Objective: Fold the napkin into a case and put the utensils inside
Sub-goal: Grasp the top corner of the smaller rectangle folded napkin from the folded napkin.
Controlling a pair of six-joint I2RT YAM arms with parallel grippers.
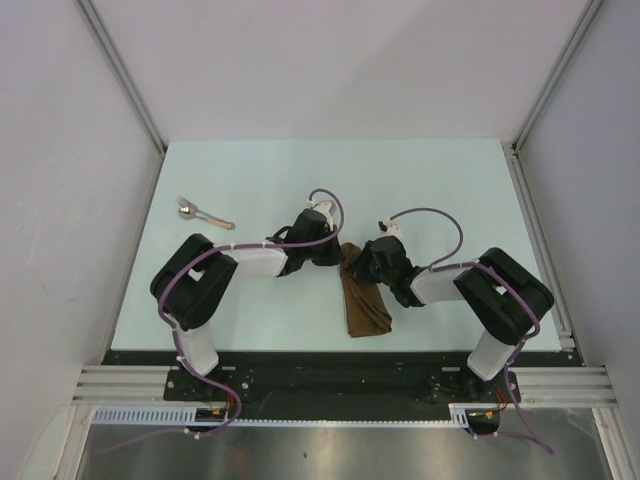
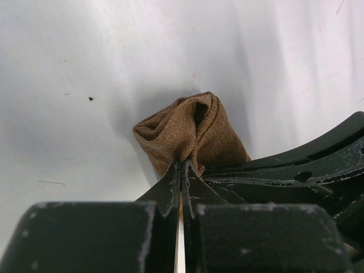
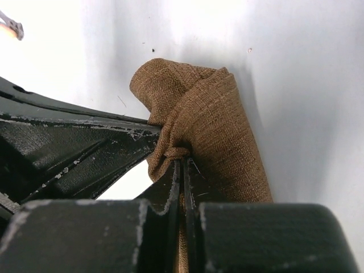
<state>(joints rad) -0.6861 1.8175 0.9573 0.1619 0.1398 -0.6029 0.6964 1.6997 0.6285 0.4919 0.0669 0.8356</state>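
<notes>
The dark-brown napkin (image 1: 364, 303) is folded into a narrow, long case at the table's middle, near the front. Both grippers meet at its far end. My left gripper (image 1: 338, 258) is shut on a bunched fold of the cloth (image 2: 190, 128), its tips (image 2: 183, 166) pinching the fabric. My right gripper (image 1: 357, 265) is shut on the same end from the other side, with cloth (image 3: 219, 131) gathered at its tips (image 3: 183, 162). The utensils (image 1: 204, 214) lie apart at the far left, silver head and tan handle end; a bit shows in the right wrist view (image 3: 12, 25).
The right arm's black fingers (image 2: 301, 165) cross the left wrist view. The left arm's fingers (image 3: 68, 148) cross the right wrist view. Metal rails (image 1: 535, 230) edge the pale table, and grey walls stand at both sides.
</notes>
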